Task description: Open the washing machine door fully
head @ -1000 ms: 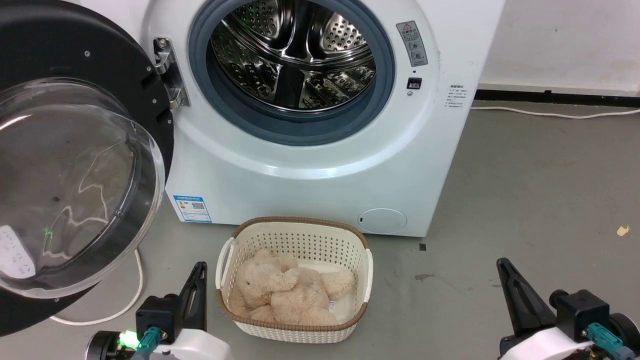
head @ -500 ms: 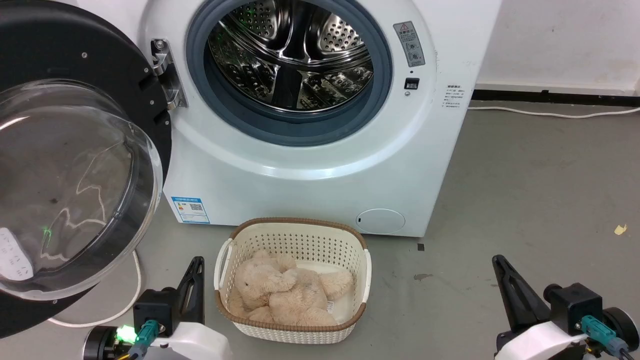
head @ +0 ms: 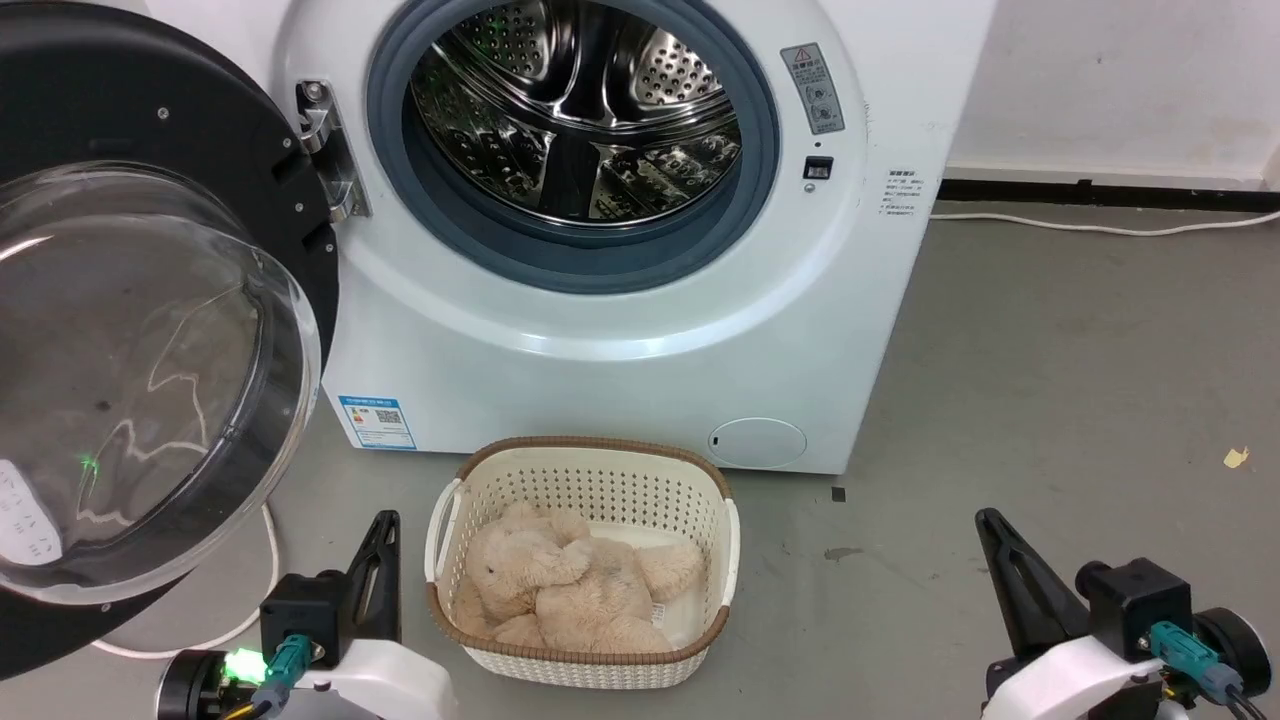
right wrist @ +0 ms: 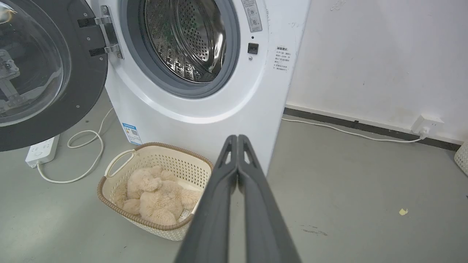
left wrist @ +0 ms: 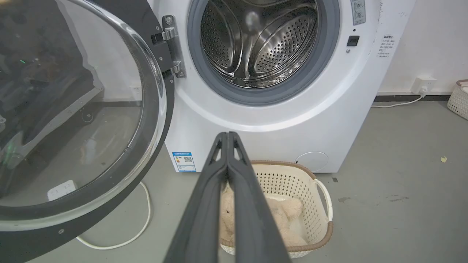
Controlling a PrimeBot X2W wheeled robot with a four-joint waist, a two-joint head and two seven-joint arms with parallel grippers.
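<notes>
Far left, the washing machine door [head: 120,90], a stiff, likely heavy glossy black disc around a slick bulging glass bowl [head: 130,380], hangs swung wide on its metal hinge [head: 325,150] from the white washing machine [head: 600,370], best pushed on the black, not the glass; left gripper [left wrist: 227,136] and right gripper [right wrist: 237,137] sit closed, empty.
</notes>
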